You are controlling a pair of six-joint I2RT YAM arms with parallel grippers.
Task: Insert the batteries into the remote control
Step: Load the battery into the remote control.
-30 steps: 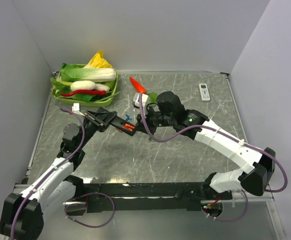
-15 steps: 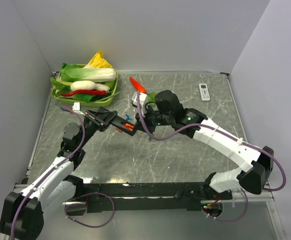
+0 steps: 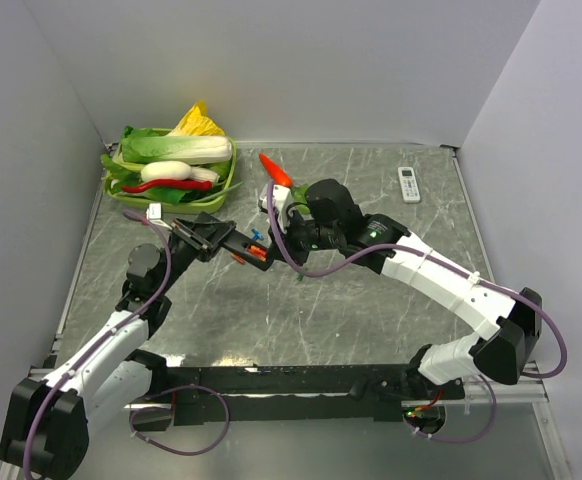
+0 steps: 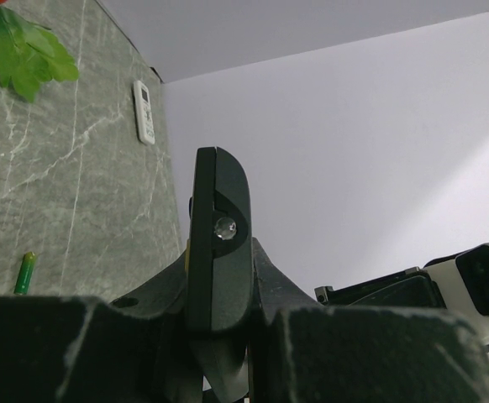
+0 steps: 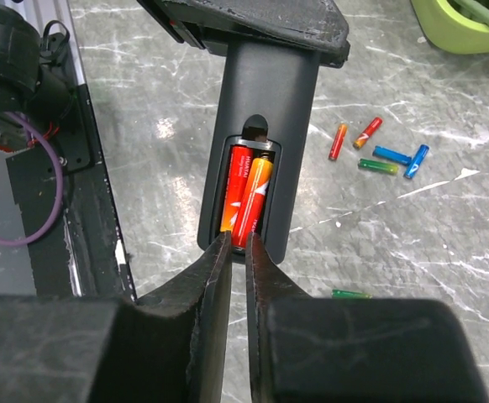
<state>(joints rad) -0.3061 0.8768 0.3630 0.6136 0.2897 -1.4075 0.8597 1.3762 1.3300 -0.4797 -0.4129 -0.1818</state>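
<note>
Right end effector [image 5: 238, 239], seen from its own wrist: fingers drawn almost together, a thin slit between them and nothing visible in it; the tips sit at the near end of the open battery bay [image 5: 249, 180], at or just off the ends of the cells, contact not resolvable; left end effector [image 4: 219, 294]: clamped on the remote control [image 5: 270, 109], which it holds by the far end, lifted off the counter [image 5: 446, 252] with its back turned toward the right wrist; in the left wrist view the same remote control appears end-on, upright between the two fingers. Progress: two batteries [image 5: 246, 195], one red and one orange, lie side by side in the bay and appear to fill its width; whether both are pressed fully home cannot be told; the loading proper therefore looks nearly or wholly done. What is left, as a judgement: a last push on the cells if either stands proud, then closure of the bay; no cover is visible in any view. Loose batteries [image 5: 379, 166], orange, red, blue and green, lie scattered on the counter beyond the remote control, well apart from both end effectors, with one more green cell nearer the right wrist.
</note>
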